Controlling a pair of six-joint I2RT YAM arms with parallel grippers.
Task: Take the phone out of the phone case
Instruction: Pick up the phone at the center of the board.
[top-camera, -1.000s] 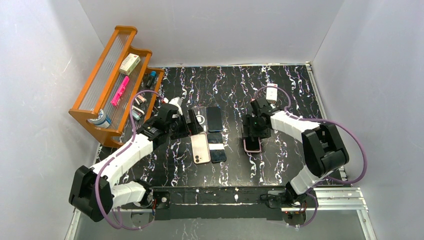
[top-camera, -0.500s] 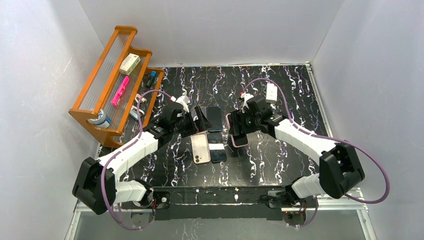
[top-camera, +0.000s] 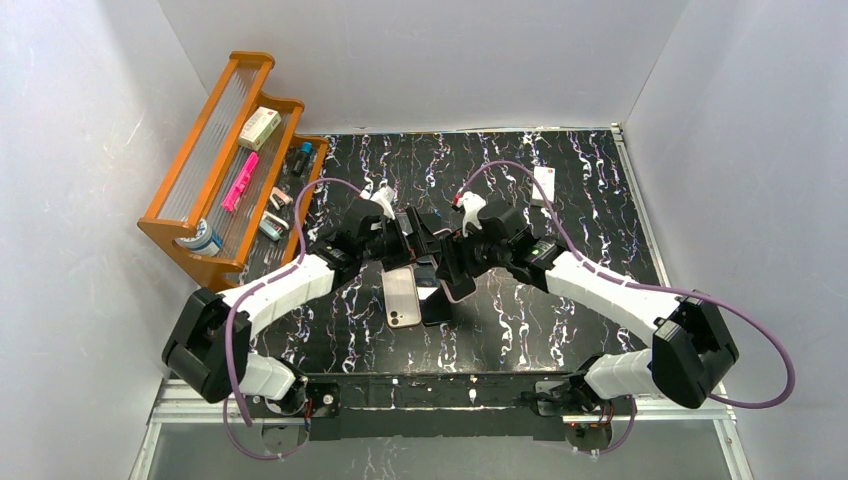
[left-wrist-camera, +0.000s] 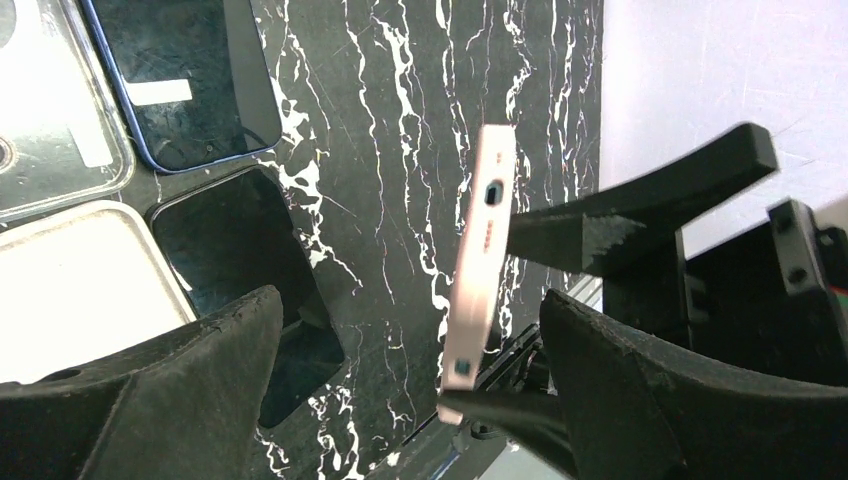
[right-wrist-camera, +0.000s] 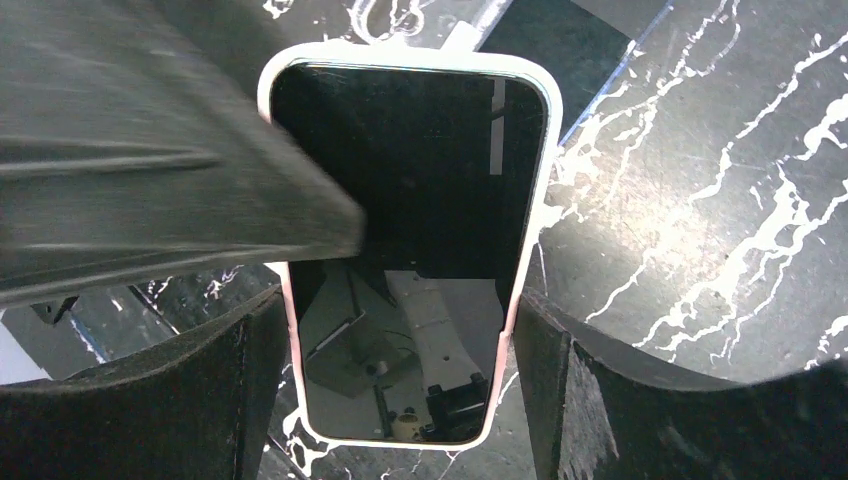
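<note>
The phone in its pink case (right-wrist-camera: 420, 200) is held in the air by my right gripper (right-wrist-camera: 398, 310), whose fingers are shut on its two long edges, screen towards the wrist camera. In the top view the cased phone (top-camera: 450, 291) hangs over the table's middle under my right gripper (top-camera: 455, 262). My left gripper (top-camera: 418, 238) is right beside it and open. In the left wrist view the phone (left-wrist-camera: 482, 250) shows edge-on between the wide-open jaws of my left gripper (left-wrist-camera: 410, 305), touching neither. A blurred left finger (right-wrist-camera: 150, 180) covers part of the phone's left edge.
A pink phone (top-camera: 400, 297) lies face down beside dark phones (top-camera: 436, 308) just below the grippers. A clear case (left-wrist-camera: 50, 130) and a blue-edged phone (left-wrist-camera: 180, 80) lie behind them. A wooden rack (top-camera: 230, 160) stands at the back left, a white item (top-camera: 545, 183) at the back right.
My right gripper lifted the cased phone off the table and carried it left to the middle. My left gripper moved right to meet it and now straddles the phone.
</note>
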